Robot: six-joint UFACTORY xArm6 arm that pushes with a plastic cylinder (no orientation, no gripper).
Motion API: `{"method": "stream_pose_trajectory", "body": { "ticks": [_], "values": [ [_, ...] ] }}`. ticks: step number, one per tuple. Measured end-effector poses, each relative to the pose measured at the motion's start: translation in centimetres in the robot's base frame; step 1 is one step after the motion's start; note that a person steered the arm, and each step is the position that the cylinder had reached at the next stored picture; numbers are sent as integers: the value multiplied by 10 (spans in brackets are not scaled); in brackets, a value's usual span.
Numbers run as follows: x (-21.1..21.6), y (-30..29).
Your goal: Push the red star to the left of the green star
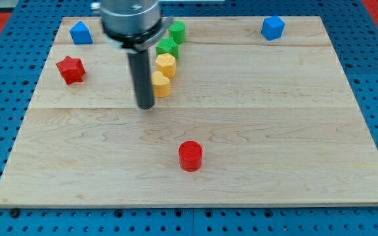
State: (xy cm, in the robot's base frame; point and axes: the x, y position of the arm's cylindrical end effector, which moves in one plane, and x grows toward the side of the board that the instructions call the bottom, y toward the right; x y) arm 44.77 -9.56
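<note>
My tip (146, 105) rests just left of the yellow blocks (162, 84); no pincer here to judge. Red star (71, 69) waits at nine o'clock, green star (167, 47) at one o'clock.

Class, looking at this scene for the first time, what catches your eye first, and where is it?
The dark rod descends from the view's top, my tip just left of two yellow blocks. A red cylinder stands alone near the view's bottom centre; the red star sits at the left edge.
</note>
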Motion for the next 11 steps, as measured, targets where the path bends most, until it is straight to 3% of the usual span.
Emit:
{"method": "stream_pose_trajectory", "body": {
  "ticks": [1,3,5,6,7,8,9,10,11],
  "values": [
    [15,-52],
    [-64,-112],
    [-120,-130],
    [-80,-112],
    [-3,-50],
    [-6,62],
    [35,131],
    [96,146],
    [119,82]
  ]
}}
